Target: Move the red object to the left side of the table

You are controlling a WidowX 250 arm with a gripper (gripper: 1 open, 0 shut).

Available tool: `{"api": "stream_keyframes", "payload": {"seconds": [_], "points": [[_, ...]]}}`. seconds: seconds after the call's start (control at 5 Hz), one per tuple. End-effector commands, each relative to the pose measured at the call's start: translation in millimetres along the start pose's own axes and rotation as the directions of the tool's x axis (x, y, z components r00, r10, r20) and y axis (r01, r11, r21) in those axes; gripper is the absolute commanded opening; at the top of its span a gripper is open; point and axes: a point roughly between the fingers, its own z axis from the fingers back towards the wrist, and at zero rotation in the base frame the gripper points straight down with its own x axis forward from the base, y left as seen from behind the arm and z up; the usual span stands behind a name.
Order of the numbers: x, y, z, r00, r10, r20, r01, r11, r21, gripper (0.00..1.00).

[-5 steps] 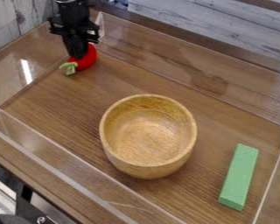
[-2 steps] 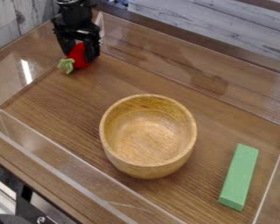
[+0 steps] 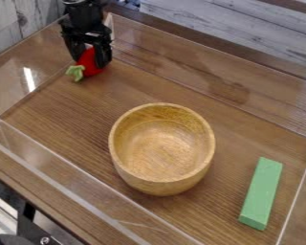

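Red strawberry, the red object (image 3: 84, 66), sits on the desk (image 3: 245, 105) at its far-left corner, directly between my fingers (image 3: 87, 57), which stand spread apart around it, leafy end toward the left wall.

Single view, so no overlap with any other camera. It sits high off one corner of the table (image 3: 104, 105) and looks down diagonally across the top. A clear wall (image 3: 66, 177) cuts across the near lower-left corner. The wooden bowl (image 3: 163, 147) sits mid-frame, the green block (image 3: 260, 193) near the lower right, and the gripper (image 3: 85, 57) far off at upper left. Medium distance; table edges run out of frame.
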Motion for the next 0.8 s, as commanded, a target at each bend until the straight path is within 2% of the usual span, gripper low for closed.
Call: {"api": "stream_keyframes", "payload": {"seconds": [0.0,0.2,0.4,0.6], "points": [[13.9,-5.6,44.2,0.994,-0.039,0.101,0.035,0.999,0.040,1.00],[18.8,-11.8,53.0,0.991,0.037,0.125,-0.042,0.998,0.038,1.00],[24.2,-18.8,61.9,0.983,0.113,0.147,-0.119,0.992,0.035,1.00],[21.9,-33.2,76.2,0.974,0.155,0.162,-0.162,0.986,0.031,0.00]]}}
